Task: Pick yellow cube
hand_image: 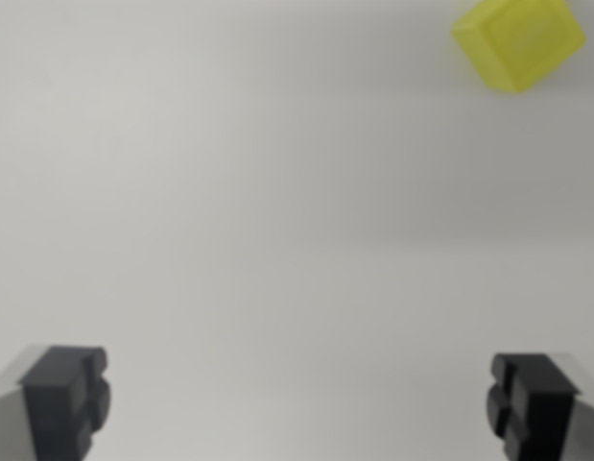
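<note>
Looking down, we see our gripper (297,403) spread wide and empty over a pale surface (277,211). A yellow cube (519,40) lies well beyond its right finger (532,403), turned diagonally; we should centre and rotate before descending.

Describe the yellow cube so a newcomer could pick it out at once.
Start from the plain pale grey surface that fills the wrist view, then look to its top right corner. There sits the small translucent yellow plastic cube, turned corner-on and partly cut by the frame edge. It is the only coloured thing; the open black pincer is far below it.
</note>
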Available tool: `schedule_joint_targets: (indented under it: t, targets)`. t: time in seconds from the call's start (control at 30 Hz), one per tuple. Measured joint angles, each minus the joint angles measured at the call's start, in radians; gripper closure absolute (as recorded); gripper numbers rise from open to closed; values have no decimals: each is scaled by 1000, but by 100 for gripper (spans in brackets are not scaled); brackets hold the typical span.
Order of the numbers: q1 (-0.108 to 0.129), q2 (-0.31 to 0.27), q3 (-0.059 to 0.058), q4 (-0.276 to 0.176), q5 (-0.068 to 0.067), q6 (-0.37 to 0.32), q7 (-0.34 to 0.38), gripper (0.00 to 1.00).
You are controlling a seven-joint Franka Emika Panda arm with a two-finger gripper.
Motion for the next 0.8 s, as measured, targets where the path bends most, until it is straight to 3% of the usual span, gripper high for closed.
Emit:
schedule_joint_targets:
  t: [0.2,0.8]
  targets:
    - [-1,1,0,0,0,2,-6,0]
    - [-32,56,0,-3,-1,71,-123,0]
